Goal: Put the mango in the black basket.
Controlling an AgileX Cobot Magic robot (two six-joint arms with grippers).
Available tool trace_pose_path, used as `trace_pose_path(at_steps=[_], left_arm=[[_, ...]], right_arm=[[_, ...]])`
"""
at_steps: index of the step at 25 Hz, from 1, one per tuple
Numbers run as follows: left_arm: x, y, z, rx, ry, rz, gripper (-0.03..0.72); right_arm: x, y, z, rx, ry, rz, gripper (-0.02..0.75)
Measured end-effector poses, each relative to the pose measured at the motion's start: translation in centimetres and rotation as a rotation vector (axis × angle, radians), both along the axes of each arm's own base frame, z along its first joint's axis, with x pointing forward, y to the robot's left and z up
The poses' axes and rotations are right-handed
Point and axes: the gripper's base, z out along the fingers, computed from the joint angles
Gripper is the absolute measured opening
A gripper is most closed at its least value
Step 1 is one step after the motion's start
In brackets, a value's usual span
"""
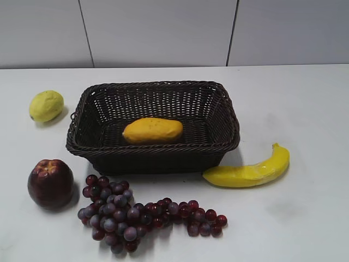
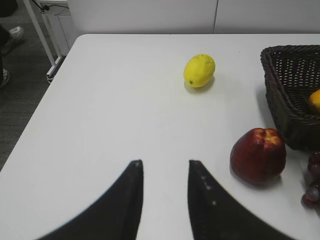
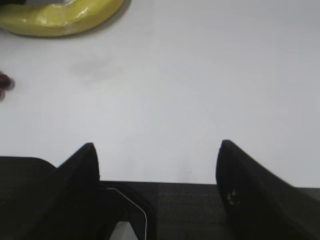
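Already the mango (image 1: 152,130) lies in the basket (image 1: 215,143), ahead and right of the empty, parted left pincer (image 2: 165,165), so little can fail unless the gaping, empty right pincer (image 3: 156,150) nudges the banana (image 3: 60,17) ahead-left.

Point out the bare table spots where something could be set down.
Free: the right side beyond the banana and black basket; the strip behind the basket; the left edge past the lemon. Crowded: the front left, where the apple and grapes lie close before the basket holding the mango.
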Motion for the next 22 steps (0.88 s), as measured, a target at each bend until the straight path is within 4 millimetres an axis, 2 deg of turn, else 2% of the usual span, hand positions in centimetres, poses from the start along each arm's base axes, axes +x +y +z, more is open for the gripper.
trace_pose_path(at_steps=[13, 18, 22], left_arm=[[0.0, 0.0, 0.0, 0.0, 0.0, 0.0, 0.24], [0.0, 0.0, 0.0, 0.0, 0.0, 0.0, 0.24], [0.0, 0.0, 0.0, 0.0, 0.0, 0.0, 0.24]], right_arm=[[-5.5, -0.2, 1.3, 0.016, -0.359, 0.0, 0.542], [-6.8, -0.3, 1.3, 0.019, -0.439, 0.0, 0.542], [-6.9, -0.3, 1.3, 0.02, -0.448, 0.0, 0.541]])
